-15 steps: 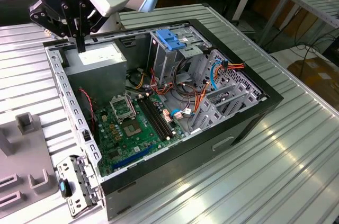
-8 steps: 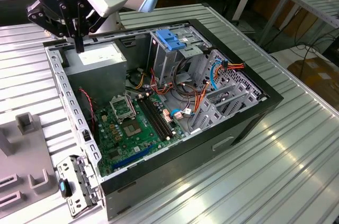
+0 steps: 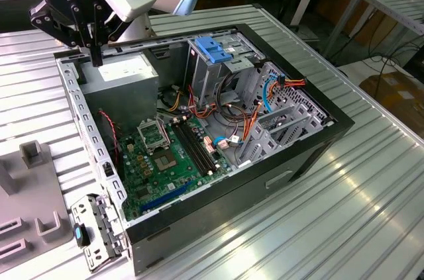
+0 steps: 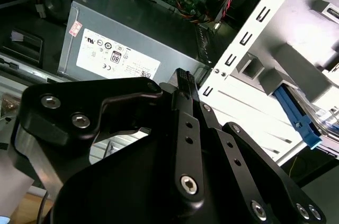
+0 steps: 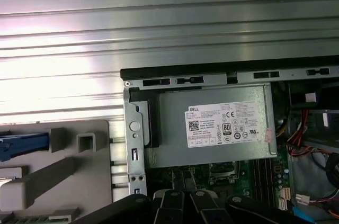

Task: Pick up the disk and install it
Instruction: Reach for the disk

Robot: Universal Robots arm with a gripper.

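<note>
**Disk (image 5: 21,144) waiting outside the case (image 3: 291,154), fingers (image 4: 186,113) empty**

The ribbed aluminium desk (image 3: 344,227) carries an open desktop computer case lying on its side, with the motherboard (image 3: 165,154) face up. The grey power supply (image 3: 122,75) sits in the corner nearest the arm, and its label is plain in both wrist views. A grey moulded holder (image 5: 58,176) stands just beside the case, on the exterior view's left.

The gripper (image 3: 97,58) hangs over the case rim at the power-supply corner and touches nothing that I can see. Its black fingers are pressed together with nothing between them, which is plainest in the second wrist view.

The disk rests in the grey holder, well apart from the fingers. From here I can make out little more of it than its bright blue edge.

I'd expect it to be stiff and dense for its size, with smooth metal faces that could slip in a light pinch. It is probably touchy about knocks too. The plastic rails likely give a little, so the safest hold looks to be across the two long railed edges, near the middle so it hangs level. That hold would also keep the fingers off the connector end and any bare circuit board.
</note>
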